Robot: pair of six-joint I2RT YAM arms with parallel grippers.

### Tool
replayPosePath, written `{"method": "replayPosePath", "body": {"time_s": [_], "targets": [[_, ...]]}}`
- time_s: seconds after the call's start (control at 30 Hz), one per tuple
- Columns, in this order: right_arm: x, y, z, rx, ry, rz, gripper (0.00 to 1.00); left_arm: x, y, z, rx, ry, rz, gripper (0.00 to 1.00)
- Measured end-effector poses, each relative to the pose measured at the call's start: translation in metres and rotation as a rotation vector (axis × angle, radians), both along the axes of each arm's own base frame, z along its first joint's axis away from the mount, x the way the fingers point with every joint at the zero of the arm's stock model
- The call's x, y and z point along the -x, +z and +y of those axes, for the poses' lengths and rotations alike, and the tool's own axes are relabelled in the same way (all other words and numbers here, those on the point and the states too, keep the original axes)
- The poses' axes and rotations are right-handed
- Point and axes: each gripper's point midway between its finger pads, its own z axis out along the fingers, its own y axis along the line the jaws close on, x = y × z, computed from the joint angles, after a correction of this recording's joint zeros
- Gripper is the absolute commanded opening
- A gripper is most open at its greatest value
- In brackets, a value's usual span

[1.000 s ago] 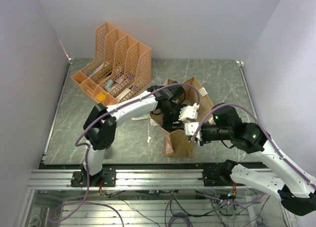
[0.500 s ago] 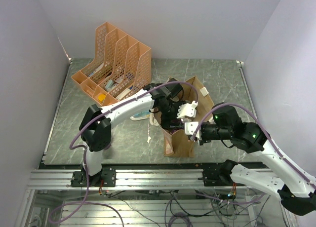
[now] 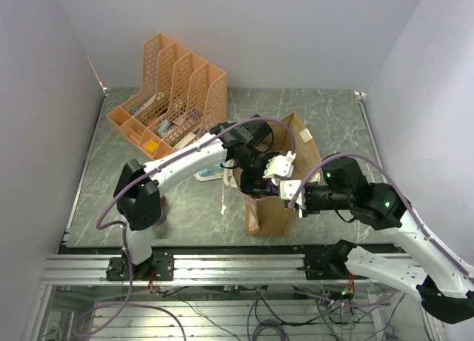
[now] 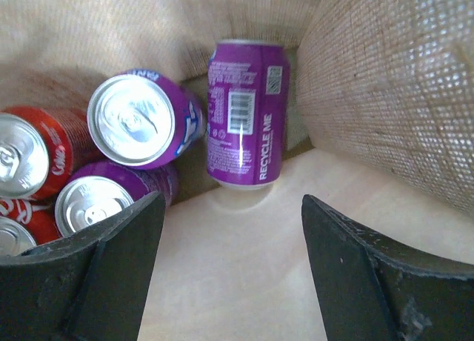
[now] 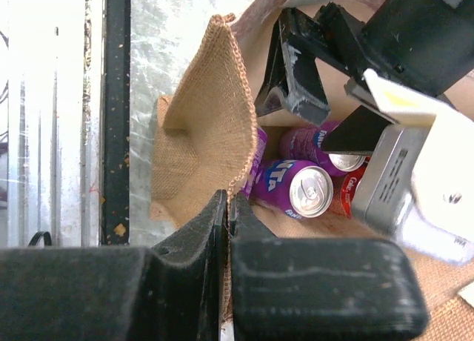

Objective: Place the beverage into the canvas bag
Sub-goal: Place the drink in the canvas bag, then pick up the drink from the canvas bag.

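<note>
The tan canvas bag (image 3: pixel 272 219) stands open at mid-table. Inside it a purple beverage can (image 4: pixel 244 111) lies on its side by the woven wall, with two more purple cans (image 4: pixel 141 118) and red cans (image 4: pixel 29 156) beside it. My left gripper (image 4: pixel 233 207) is down in the bag's mouth, open, with nothing between its fingers (image 4: pixel 118 259); the lying can is just beyond the tips. My right gripper (image 5: pixel 228 202) is shut on the bag's rim (image 5: pixel 233 96), holding the near side out. From above, the left gripper (image 3: pixel 259 179) and right gripper (image 3: pixel 293 196) meet over the bag.
An orange mesh file organiser (image 3: pixel 172 96) with papers stands at the back left. Small pale items (image 3: pixel 211 174) lie on the table left of the bag. A white strap (image 3: pixel 304 136) hangs at the bag's far side. The black table frame (image 5: pixel 116 111) runs close by.
The left arm's elbow has swung to the left and its wrist has shifted slightly back over the bag. The right arm has kept its hold on the rim.
</note>
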Motion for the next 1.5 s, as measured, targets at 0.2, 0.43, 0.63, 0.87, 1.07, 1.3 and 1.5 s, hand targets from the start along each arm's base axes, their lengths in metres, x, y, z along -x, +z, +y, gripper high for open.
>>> {"method": "replayPosePath", "body": {"time_s": [0.2,0.43,0.63,0.87,1.07,1.3,1.5], "targets": [[0.013,0.01,-0.014,0.033,0.009,0.013,0.25,0.006,0.023,-0.01,0.082,-0.092,-0.011,0.84],[0.018,0.029,-0.023,0.033,0.017,-0.02,0.5,0.022,0.013,-0.008,0.031,-0.175,0.028,0.85],[0.009,0.049,-0.028,-0.006,-0.064,-0.058,0.51,0.034,-0.005,-0.004,-0.014,-0.214,0.03,0.87],[-0.024,0.069,-0.048,-0.083,-0.315,-0.101,0.52,0.036,-0.023,0.003,-0.055,-0.246,0.013,0.9],[-0.043,0.078,-0.069,-0.156,-0.49,-0.114,0.51,0.034,-0.045,-0.001,-0.091,-0.256,-0.017,0.91],[-0.052,0.073,-0.076,-0.189,-0.558,-0.11,0.51,0.021,-0.064,-0.007,-0.114,-0.219,-0.086,0.92],[-0.055,0.064,-0.085,-0.2,-0.613,-0.096,0.51,0.017,-0.082,-0.011,-0.14,-0.213,-0.114,0.92]]}}
